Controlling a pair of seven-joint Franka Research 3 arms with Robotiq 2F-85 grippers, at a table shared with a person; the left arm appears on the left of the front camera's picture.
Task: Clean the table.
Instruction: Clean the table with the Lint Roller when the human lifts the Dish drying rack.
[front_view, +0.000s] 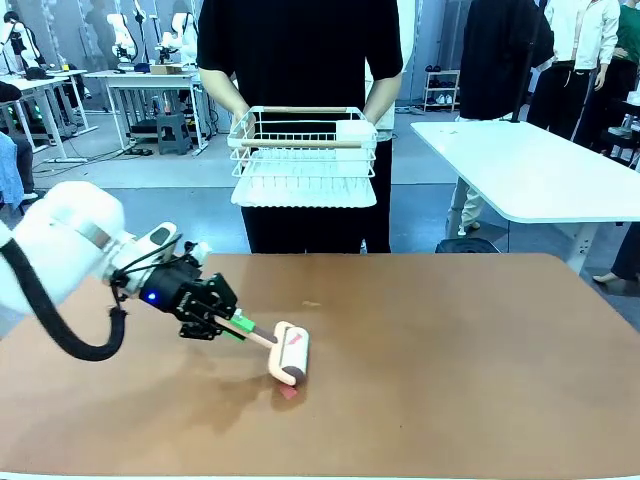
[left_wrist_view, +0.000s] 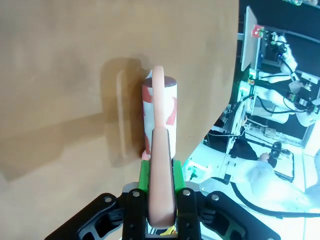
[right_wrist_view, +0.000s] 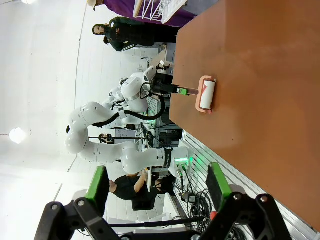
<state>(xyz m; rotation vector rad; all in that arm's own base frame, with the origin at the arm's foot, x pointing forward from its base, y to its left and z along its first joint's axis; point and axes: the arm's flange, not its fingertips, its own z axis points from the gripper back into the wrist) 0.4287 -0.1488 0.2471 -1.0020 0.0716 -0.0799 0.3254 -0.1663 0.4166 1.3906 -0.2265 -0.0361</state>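
Observation:
A lint roller (front_view: 291, 353) with a pink handle and a red-and-white roll lies pressed on the reddish-brown table (front_view: 450, 350), left of the middle. My left gripper (front_view: 228, 325) is shut on the roller's handle, low over the table. In the left wrist view the handle runs up between the green pads (left_wrist_view: 143, 175) to the roll (left_wrist_view: 159, 107) on the table (left_wrist_view: 60, 75). The right wrist view shows the roller (right_wrist_view: 207, 93) far off on the table (right_wrist_view: 260, 75), and my right gripper (right_wrist_view: 157, 185) is open with nothing between its fingers.
A person stands at the far side holding a white wire rack (front_view: 303, 150) in both hands, above the table's far edge. A small speck (front_view: 310, 303) lies on the table beyond the roller. A white-topped table (front_view: 530, 170) stands at the back right.

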